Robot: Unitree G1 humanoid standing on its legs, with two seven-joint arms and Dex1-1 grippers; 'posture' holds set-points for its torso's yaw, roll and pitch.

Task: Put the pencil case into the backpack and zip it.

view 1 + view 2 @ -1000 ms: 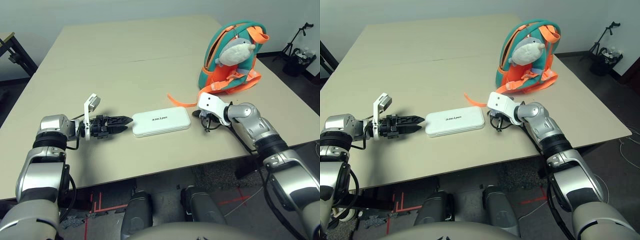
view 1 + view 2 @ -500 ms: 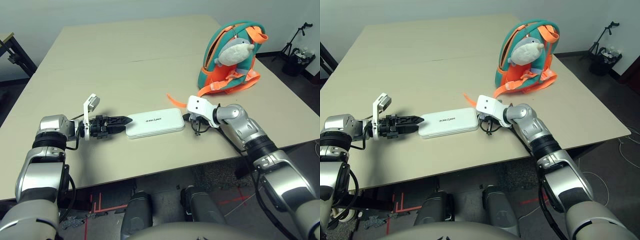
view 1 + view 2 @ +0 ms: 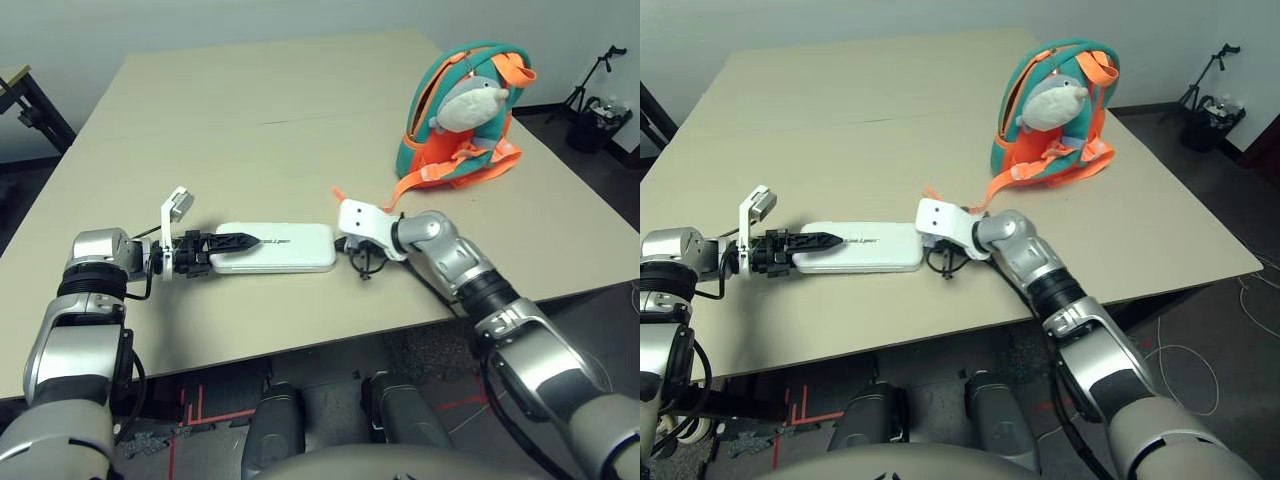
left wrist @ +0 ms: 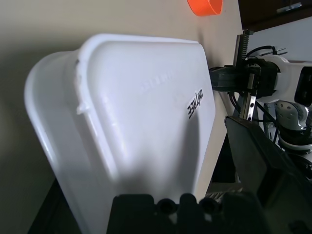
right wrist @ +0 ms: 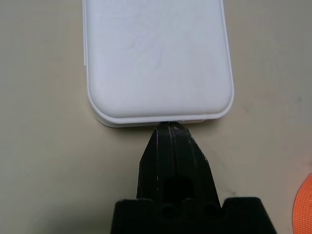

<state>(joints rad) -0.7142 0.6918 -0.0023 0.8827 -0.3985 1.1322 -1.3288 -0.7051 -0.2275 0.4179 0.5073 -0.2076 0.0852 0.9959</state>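
The right gripper (image 5: 171,124), fingers clenched, has nudged the pencil case (image 3: 290,250) leftward across the lower centre of the frame, into the left gripper's (image 3: 258,247) spread fingers! That looks ready for a grasp; backpack (image 3: 430,150) waits upper right.

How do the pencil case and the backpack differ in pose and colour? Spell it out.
The pencil case lies flat, while the backpack stands upright, leaning a little. The pencil case is plain white with small dark lettering; the backpack is teal and orange, with a plush toy hanging on it. The pencil case has grippers at both ends; the backpack has none at it. Both rest on the table.
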